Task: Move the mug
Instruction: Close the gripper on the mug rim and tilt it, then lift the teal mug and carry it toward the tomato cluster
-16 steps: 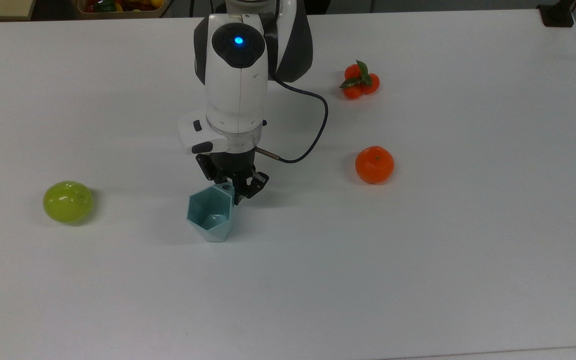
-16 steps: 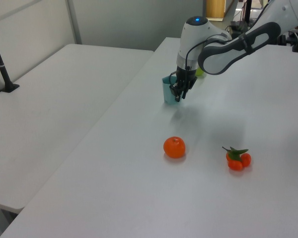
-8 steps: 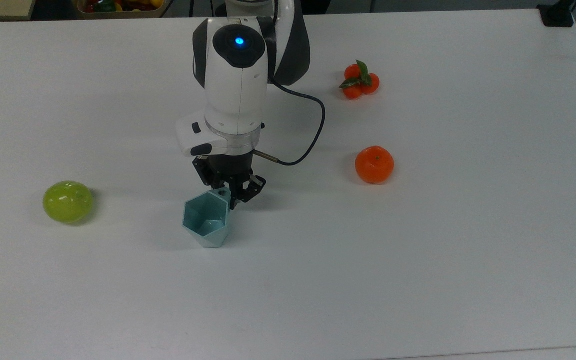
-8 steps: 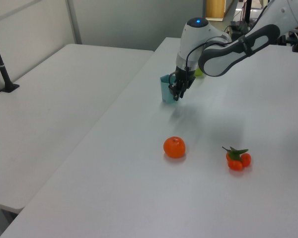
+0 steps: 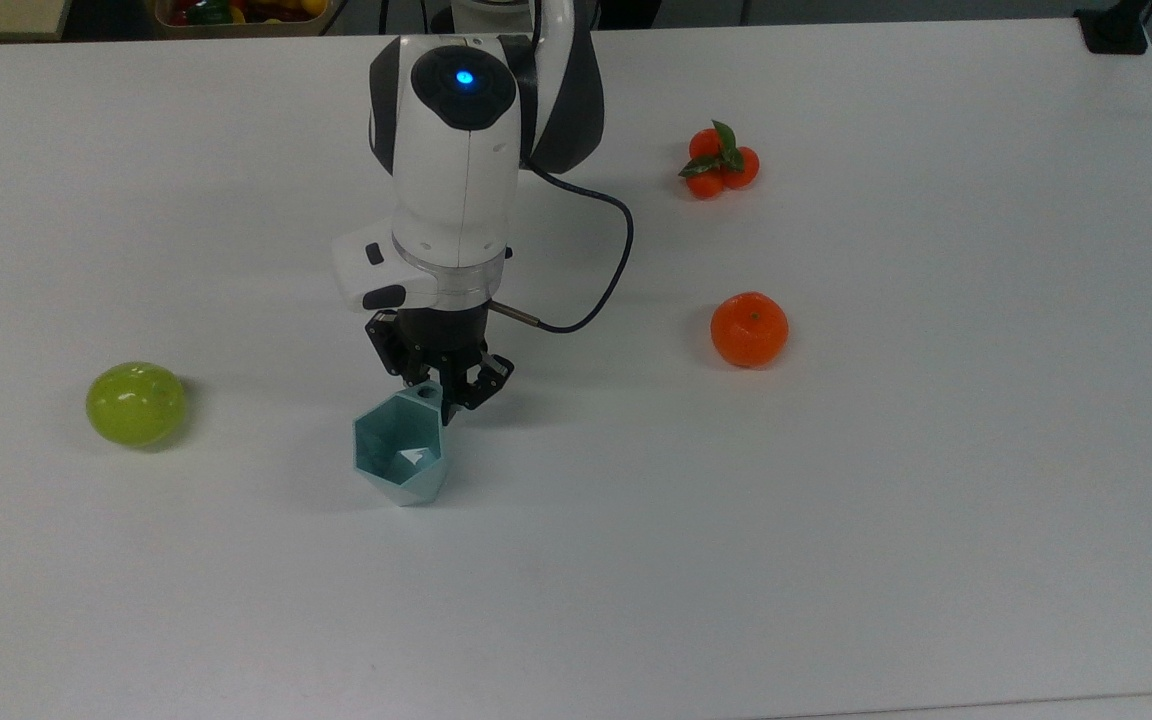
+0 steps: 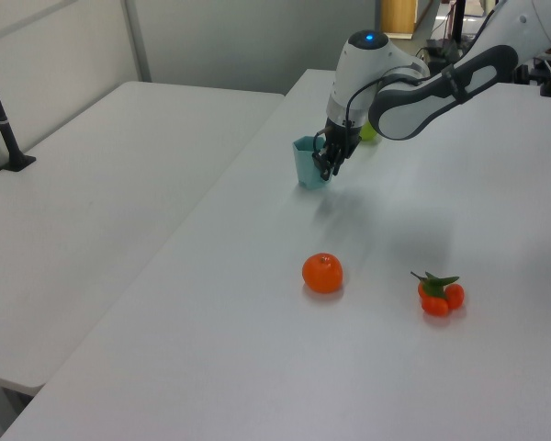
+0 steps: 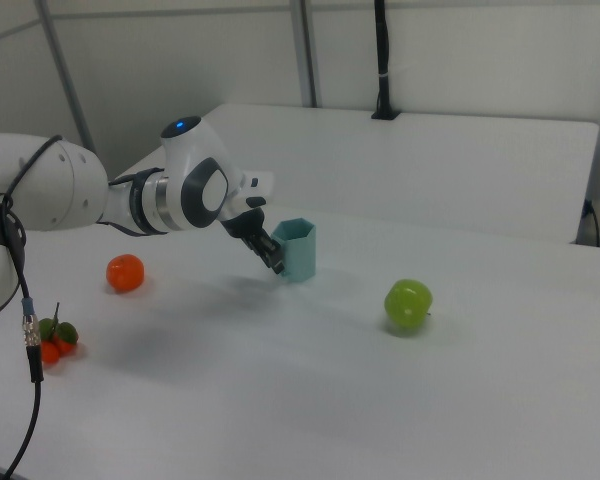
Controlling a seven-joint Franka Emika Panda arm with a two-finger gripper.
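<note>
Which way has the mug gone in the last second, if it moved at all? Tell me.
Yes. In the top view the mug, held by the gripper, has shifted toward the top view's left, closer to the green apple.

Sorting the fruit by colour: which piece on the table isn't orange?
The green apple, alone at the top view's left of the mug. The single orange and the leafy orange cluster are both orange.

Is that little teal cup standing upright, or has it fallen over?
Upright. The mug stands with its hexagonal opening facing up, and the top view looks down into its hollow inside. The end effector grips its handle side.
</note>
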